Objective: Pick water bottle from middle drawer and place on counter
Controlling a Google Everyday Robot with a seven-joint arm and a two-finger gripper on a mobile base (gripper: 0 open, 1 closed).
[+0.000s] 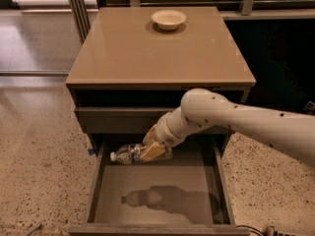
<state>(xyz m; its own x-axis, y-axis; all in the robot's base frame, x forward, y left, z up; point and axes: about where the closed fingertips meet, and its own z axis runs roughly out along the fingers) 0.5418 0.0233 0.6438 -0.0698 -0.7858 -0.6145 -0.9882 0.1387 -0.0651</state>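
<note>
The water bottle (pixel 129 154) is a clear crinkled bottle with a white cap pointing left. It lies on its side in the air above the open middle drawer (pixel 157 198), whose grey floor shows its shadow. My gripper (pixel 153 149) is shut on the bottle's right half, at the end of my white arm, which reaches in from the right. The gripper hangs in front of the cabinet face, below the edge of the glossy tan counter (pixel 147 53).
A small cream bowl (pixel 169 19) sits at the back of the counter. Speckled floor (pixel 39 156) lies to the left of the cabinet. A dark gap (pixel 283 58) lies to the right. A metal post (pixel 78 9) stands at the back left.
</note>
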